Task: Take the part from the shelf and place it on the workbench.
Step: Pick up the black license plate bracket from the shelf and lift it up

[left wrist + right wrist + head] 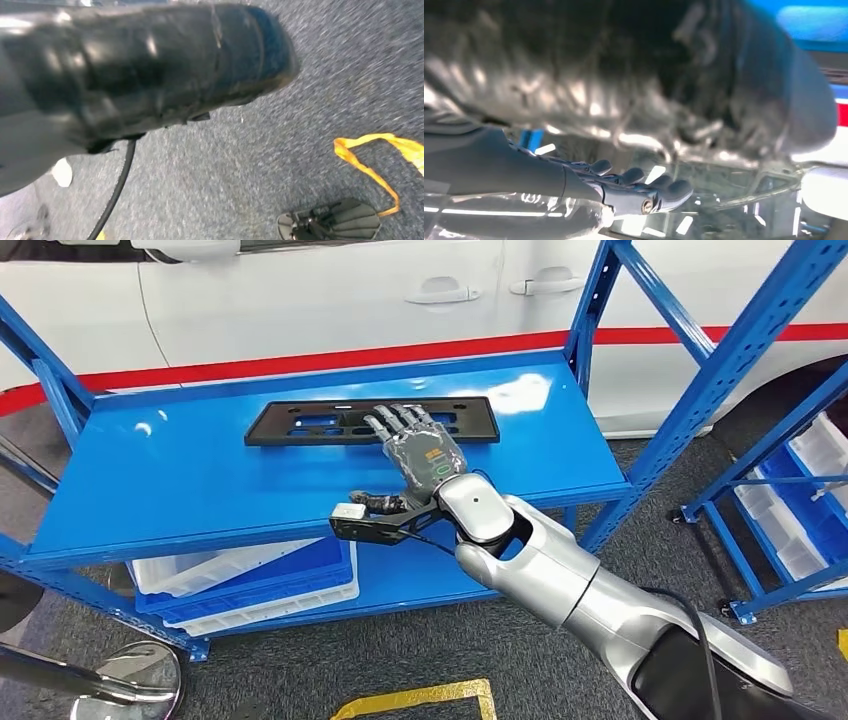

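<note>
Barely begun: part (372,421) flat near the shelf (180,480) back edge, right hand (420,448) over it, fingers (385,424) spread, gripping nothing; workbench placement outstanding.

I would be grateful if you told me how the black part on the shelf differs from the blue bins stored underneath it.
The black part is a flat, slotted frame; the blue bins are deep, with pale rims. The part lies alone on the top shelf, with the right hand reaching over it; the bins sit stacked on the lower level, partly hidden by the top shelf. Both rest on the same blue rack.
</note>
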